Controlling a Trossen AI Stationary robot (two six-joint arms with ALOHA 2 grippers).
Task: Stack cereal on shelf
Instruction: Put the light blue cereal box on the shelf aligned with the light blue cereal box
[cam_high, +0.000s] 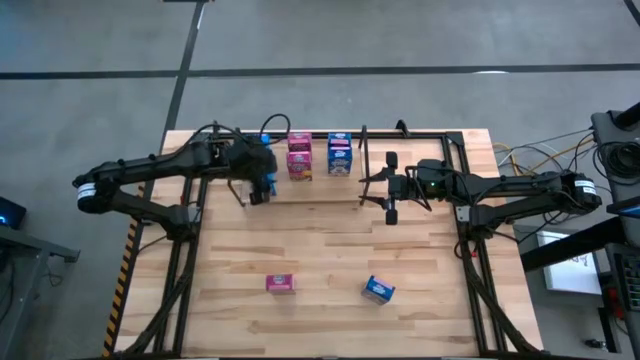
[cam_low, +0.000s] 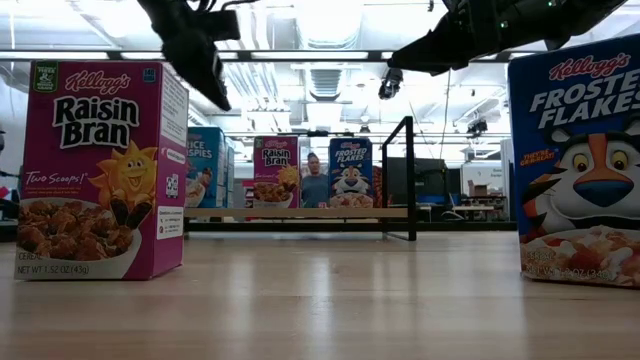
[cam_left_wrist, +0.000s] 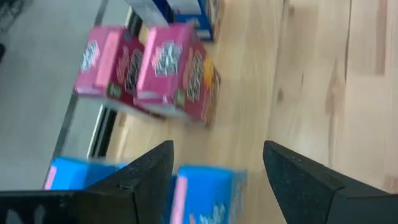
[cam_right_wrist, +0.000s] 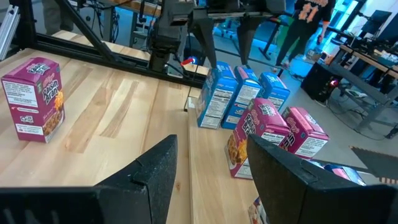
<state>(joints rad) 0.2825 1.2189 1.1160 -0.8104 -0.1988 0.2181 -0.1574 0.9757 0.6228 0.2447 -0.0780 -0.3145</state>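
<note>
Overhead, left gripper (cam_high: 258, 187) above blue cereal box (cam_left_wrist: 205, 196)

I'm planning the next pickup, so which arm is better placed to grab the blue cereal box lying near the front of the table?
Probably the right. The blue cereal box lies on the right half, nearer the right gripper, which is open. The left gripper, also open, hovers by the shelf, closer to the pink box.

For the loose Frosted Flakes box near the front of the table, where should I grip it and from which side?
The Frosted Flakes box stands upright and slightly rotated on the table, clear of the Raisin Bran box. Probably best to come straight down with the open right gripper, wrist turned to match the rotation, and close across its two broad faces near the top, since the box is thin that way.
</note>
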